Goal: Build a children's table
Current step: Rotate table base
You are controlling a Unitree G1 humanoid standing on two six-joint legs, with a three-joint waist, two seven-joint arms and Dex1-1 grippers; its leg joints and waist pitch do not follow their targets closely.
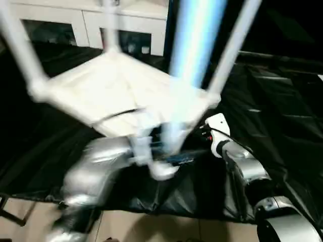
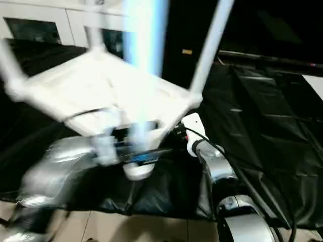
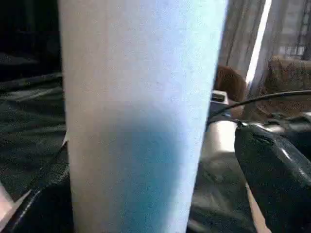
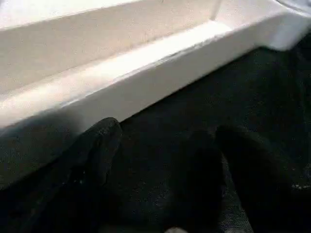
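A long, tapered white plastic tube leg stood nearest the camera, rising steeply from the near corner of the table towards the lens. Its long axis was close to upright.

The white rectangular plastic top was upside down and tilted over a crinkled black sheet. Its underside faced up, smooth and matt, with a raised rim. Three more white tube legs stood up from its other corners, each slim and round. The near leg met the top at a rounded corner socket.

The silver left forearm reached in under that corner, so the left arm was plainly the nearer one to this leg. In the left wrist view the left claw straddled the leg, released. One glossy black finger stood clear of the tube with a gap showing. Any coming grip would, I judge, have to close across the leg's width.

The right claw rested half open and empty on the sheet. It faced the top's long rim, near it but apart.
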